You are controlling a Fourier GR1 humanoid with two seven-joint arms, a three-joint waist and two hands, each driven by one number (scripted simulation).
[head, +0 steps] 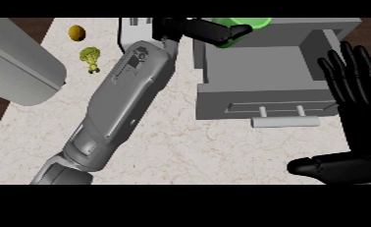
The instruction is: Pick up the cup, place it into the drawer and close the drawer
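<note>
A green cup [246,30] shows at the top of the head view, over the back edge of the open grey drawer [261,66]. My left hand [210,30] is curled round the cup, its fingers wrapping the cup's left side and hiding part of it. The left forearm [127,98] crosses the counter diagonally from the lower left. The drawer's front panel carries a pale handle [285,122]. My right hand [351,118] rests open at the right edge, fingers up, beside the drawer's right side.
A brown oval item [77,33] and a green broccoli piece [91,58] lie on the marble counter [188,147] at the upper left. A large grey rounded object [29,69] fills the left edge. A pale fixture [134,29] stands behind the left wrist.
</note>
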